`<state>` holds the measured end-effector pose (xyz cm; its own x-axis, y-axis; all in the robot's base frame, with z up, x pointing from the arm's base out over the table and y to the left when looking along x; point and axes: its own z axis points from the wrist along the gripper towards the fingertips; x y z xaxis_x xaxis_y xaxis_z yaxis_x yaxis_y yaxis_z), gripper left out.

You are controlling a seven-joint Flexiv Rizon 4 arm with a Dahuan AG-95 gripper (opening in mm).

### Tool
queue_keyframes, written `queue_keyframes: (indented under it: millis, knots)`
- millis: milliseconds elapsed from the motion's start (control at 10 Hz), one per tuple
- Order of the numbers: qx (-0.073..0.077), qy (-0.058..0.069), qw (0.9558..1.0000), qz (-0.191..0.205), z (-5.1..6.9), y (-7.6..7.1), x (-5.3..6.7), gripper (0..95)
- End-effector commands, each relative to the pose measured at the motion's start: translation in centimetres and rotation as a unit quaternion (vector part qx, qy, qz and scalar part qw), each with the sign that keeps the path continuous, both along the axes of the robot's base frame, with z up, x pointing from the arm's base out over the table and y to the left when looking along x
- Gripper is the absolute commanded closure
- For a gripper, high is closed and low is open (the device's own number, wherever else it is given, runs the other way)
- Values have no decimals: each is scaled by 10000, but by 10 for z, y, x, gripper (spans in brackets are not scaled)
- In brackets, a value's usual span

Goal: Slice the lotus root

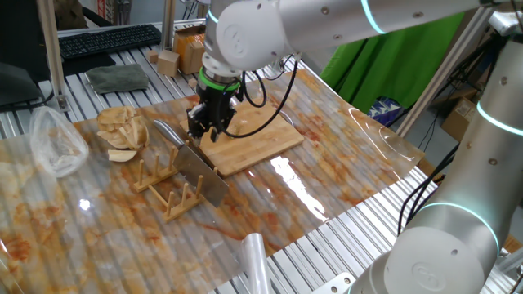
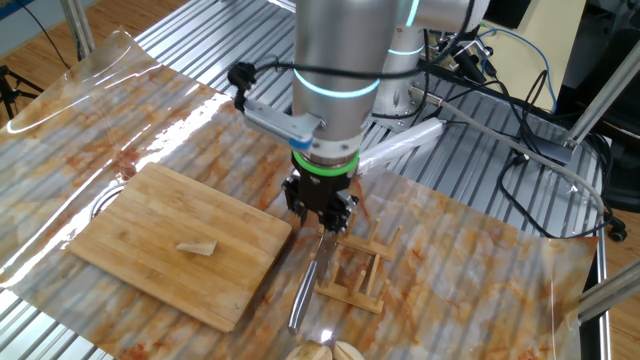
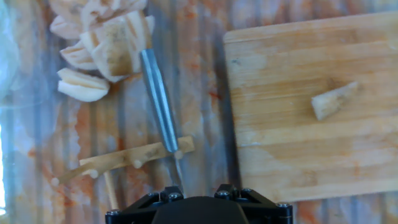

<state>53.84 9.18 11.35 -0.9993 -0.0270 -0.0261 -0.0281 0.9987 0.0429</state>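
Observation:
The lotus root [image 2: 197,247] is a small pale wedge lying on the bamboo board [image 2: 150,215]. It also shows in the hand view [image 3: 334,101], on the board's [image 3: 292,149] right part. A steel knife [image 1: 200,169] stands in a wooden rack [image 1: 174,194] beside the board's [image 1: 257,143] left edge. Its handle [image 3: 158,102] points at the heap of slices. My gripper [image 1: 206,129] hangs just over the knife [image 2: 303,293], where handle meets blade, with its fingers apart. In the hand view only the gripper's body shows at the bottom edge. The gripper hides the root in the first fixed view.
A heap of tan curved slices [image 1: 122,131] lies left of the rack [image 2: 360,278], also in the hand view [image 3: 102,43]. A clear plastic bag [image 1: 53,143] lies further left. A wooden cube [image 1: 167,61] and a keyboard [image 1: 106,39] sit at the back.

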Motion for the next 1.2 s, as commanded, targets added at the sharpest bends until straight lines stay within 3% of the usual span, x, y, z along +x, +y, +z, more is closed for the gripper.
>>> queue_keyframes:
  millis: [100,900,1200]
  knots:
    - [-12,-2,10000,22,-3,4,2,570]
    - [0,7,10000,5,-26,9,7,570]
    - [31,10,10000,-4,-25,9,8,570]
